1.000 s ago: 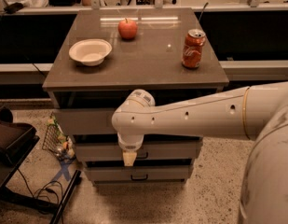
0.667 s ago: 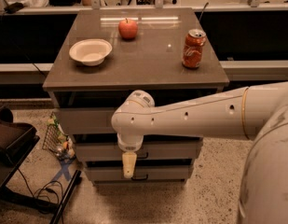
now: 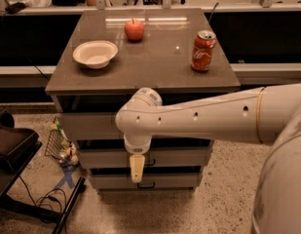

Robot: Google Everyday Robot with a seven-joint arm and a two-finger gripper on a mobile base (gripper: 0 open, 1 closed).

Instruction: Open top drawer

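Evidently still approaching rather than pulling: reaching in from the right with the white arm (image 3: 203, 118), crossing just under the table (image 3: 155, 67) and covering the middle of the top drawer (image 3: 86, 126), so hiding its handle. Leaving that drawer looking shut, sitting directly beneath the tabletop, with its grey front unchanged over the last second. Raising the tool (image 3: 136, 168) a little over that same second, now hanging it tip-down in front of the two shorter drawers (image 3: 184, 156), below the top drawer's front rather than level with it. Not revealing a wide or narrow setting for the tool, so cannot tell. Probably needing to climb further to handle height before gripping, so not yet starting the opening. Leaving the bowl (image 3: 95, 53), can (image 3: 203, 50) and apple (image 3: 134, 29) untouched on the table.
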